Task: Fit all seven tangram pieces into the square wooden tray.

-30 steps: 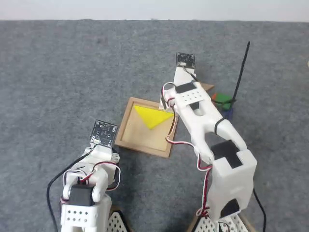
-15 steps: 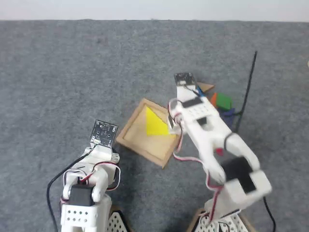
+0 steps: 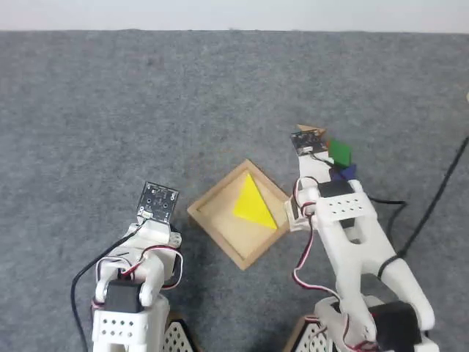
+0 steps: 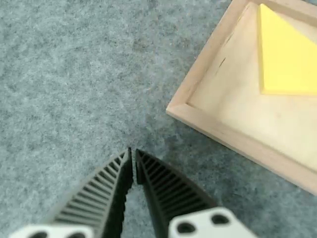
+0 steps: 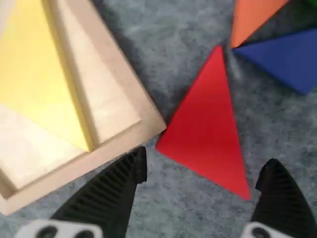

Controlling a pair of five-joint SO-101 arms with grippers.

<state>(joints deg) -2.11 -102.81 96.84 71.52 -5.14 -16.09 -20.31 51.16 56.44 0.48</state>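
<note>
Over the table, in the high view, the right arm (image 3: 344,220) is lying alongside the square wooden tray (image 3: 215,240). The tray is sitting cornerwise with the yellow triangle (image 3: 253,204) inside it. A green piece (image 3: 339,152) is lying just past that arm's wrist, and the left arm (image 3: 139,271) is sitting near the tray's opposite side.

In the left wrist view, the left gripper (image 4: 132,151) is hanging over bare carpet (image 4: 74,74) with its fingers pressed together on nothing. The tray's corner is lying ahead of the tips and off to one side, so this arm is posing little risk.

In the right wrist view, the right gripper (image 5: 205,158) is standing with its jaws wide apart, straddling the red triangle (image 5: 208,124). A blue piece (image 5: 287,54) and an orange piece (image 5: 252,17) are lying just beyond it. One fingertip is hovering right beside the tray's outer wall, and the red triangle's corner is lying against or just beside the tray's corner — I cannot tell which.

I judge the danger to be that finger: coming down, it may be catching the rim and shoving the tray askew. The flat triangle's slanting edges may also be letting it pivot and slip out of a closing grip — or slide into the blue piece.
</note>
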